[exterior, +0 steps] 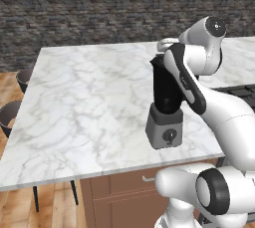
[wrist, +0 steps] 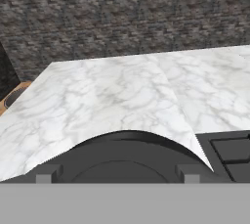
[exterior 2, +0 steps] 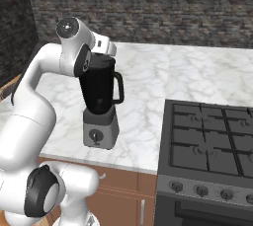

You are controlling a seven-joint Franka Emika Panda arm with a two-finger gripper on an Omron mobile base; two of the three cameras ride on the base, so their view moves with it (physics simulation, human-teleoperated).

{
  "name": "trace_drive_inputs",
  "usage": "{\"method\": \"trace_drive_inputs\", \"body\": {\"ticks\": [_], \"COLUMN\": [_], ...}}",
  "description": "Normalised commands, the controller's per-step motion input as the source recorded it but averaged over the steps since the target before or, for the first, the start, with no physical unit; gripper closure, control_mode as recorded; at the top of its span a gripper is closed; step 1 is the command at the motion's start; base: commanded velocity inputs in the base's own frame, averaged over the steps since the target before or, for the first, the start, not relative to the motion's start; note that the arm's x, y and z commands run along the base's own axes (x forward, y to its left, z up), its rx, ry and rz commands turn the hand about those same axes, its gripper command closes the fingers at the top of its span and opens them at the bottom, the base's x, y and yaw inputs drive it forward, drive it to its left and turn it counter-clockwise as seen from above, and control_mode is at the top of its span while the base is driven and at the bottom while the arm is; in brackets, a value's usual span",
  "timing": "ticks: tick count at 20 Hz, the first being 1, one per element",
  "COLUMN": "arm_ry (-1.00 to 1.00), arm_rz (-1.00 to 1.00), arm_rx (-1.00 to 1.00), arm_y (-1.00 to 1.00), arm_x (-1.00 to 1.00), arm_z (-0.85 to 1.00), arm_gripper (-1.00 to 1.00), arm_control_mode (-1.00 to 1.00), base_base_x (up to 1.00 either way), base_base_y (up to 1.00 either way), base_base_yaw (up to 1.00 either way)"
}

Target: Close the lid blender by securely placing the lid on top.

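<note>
Right beneath fingers [wrist: 188, 174]: lid [wrist: 122, 162].

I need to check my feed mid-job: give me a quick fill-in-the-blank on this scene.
1. The blender stands on a counter of white ____.
2. The knob on its grey base is coloured ____.
3. In the right base view, the jar's handle points toward the ____.

Missing words: marble; black; stove
</note>
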Motion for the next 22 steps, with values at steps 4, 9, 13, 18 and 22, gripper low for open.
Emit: {"method": "trace_drive_inputs", "body": {"ticks": [4,9,13,18,22], "arm_ry": [0.00,-0.04,-0.01,0.00,0.00], "arm_rz": [0.00,0.00,0.00,0.00,0.00], "arm_rx": [0.00,0.00,0.00,0.00,0.00], "arm_y": [-0.11,-0.14,-0.04,0.00,0.00], "arm_x": [0.34,0.04,0.08,0.06,0.00], "arm_z": [0.00,0.00,-0.06,-0.22,-0.45], "arm_gripper": [1.00,1.00,1.00,1.00,1.00], "arm_control_mode": [-1.00,-1.00,-1.00,-1.00,-1.00], "base_base_x": [0.00,0.00,0.00,0.00,0.00], "base_base_y": [0.00,0.00,0.00,0.00,0.00], "base_base_yaw": [0.00,0.00,0.00,0.00,0.00]}}
